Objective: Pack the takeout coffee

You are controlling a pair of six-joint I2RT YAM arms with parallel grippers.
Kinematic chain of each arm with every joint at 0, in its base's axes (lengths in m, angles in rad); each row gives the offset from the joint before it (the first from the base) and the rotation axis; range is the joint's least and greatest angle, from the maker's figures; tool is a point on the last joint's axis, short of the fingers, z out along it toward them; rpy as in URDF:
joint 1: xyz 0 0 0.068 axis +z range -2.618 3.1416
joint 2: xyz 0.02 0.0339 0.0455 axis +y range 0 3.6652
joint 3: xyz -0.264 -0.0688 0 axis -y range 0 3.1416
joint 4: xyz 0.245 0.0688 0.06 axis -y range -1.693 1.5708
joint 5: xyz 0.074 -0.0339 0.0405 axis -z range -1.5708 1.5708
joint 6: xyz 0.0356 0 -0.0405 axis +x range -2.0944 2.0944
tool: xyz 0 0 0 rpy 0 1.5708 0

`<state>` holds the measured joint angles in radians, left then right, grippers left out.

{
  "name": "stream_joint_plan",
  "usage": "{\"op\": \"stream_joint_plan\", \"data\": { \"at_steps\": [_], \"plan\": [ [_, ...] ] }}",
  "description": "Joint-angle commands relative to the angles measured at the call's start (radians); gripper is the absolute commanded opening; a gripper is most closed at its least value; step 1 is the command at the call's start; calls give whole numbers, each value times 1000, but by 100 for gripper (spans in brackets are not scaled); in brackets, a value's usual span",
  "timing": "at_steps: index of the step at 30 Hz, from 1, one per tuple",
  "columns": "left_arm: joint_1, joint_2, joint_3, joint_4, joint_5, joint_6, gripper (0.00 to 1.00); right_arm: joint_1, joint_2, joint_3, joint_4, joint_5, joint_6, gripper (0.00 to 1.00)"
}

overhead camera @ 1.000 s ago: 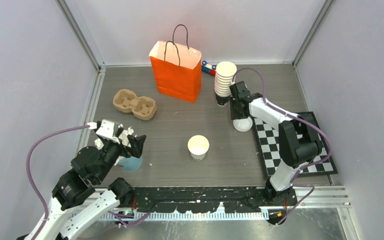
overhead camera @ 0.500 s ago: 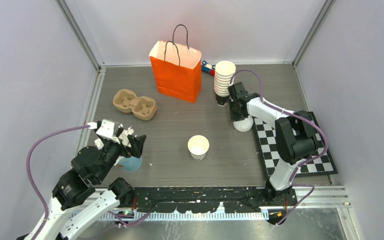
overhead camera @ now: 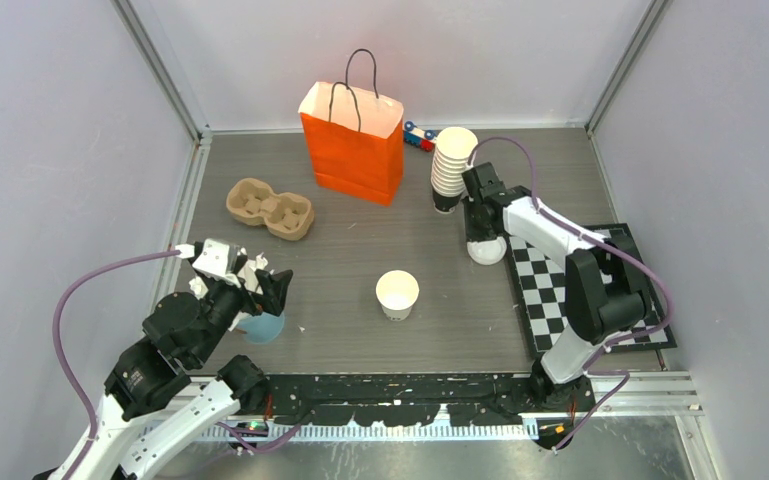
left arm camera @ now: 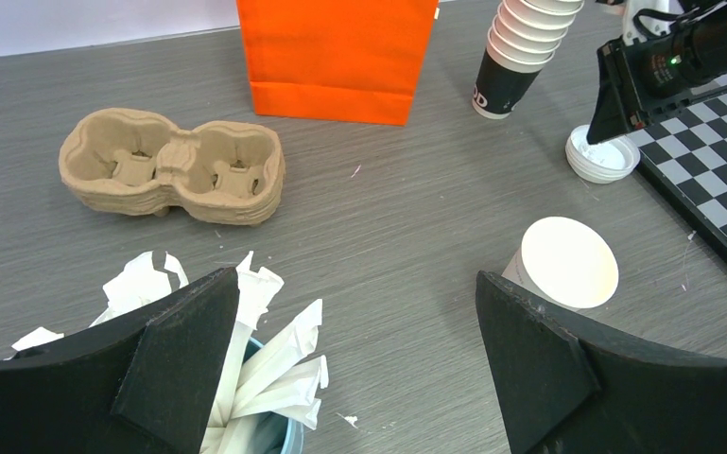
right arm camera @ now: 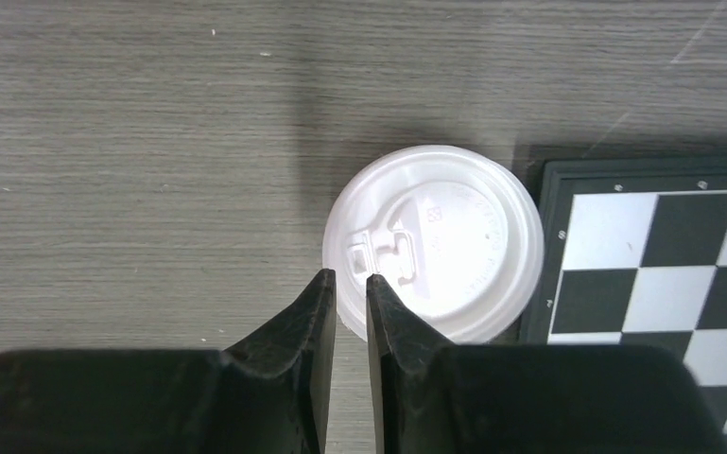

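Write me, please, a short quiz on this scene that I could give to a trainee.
1. True or false: the paper cup in the middle of the table has a lid on it.
2. Fill in: the white lid lies right beside the ______ board.
3. Which of these stands farthest back on the table? A) the orange bag B) the paper cup C) the white lid

Key: 1 false; 2 checkered; 3 A.
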<state>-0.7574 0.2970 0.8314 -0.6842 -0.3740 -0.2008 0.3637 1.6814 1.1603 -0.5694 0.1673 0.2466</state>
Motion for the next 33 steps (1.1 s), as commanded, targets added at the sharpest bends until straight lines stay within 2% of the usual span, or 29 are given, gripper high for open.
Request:
{"op": "stream_joint_plan", "data": {
  "at_steps": [1,6,17,33],
  "plan": [
    [-2,6,2,53,-2,11,98,-2,-99,-5,-23,95,61,24],
    [-2,5,3,52,-2,11,98,-56,-118,-4,-51,198,161,24],
    [-2,5,2,54,1,9,98,-145,-125,-62,-10,221,415,23],
    [-2,5,1,53,6,9,98,-156,-72,-95,17,242,437,23]
  ]
}}
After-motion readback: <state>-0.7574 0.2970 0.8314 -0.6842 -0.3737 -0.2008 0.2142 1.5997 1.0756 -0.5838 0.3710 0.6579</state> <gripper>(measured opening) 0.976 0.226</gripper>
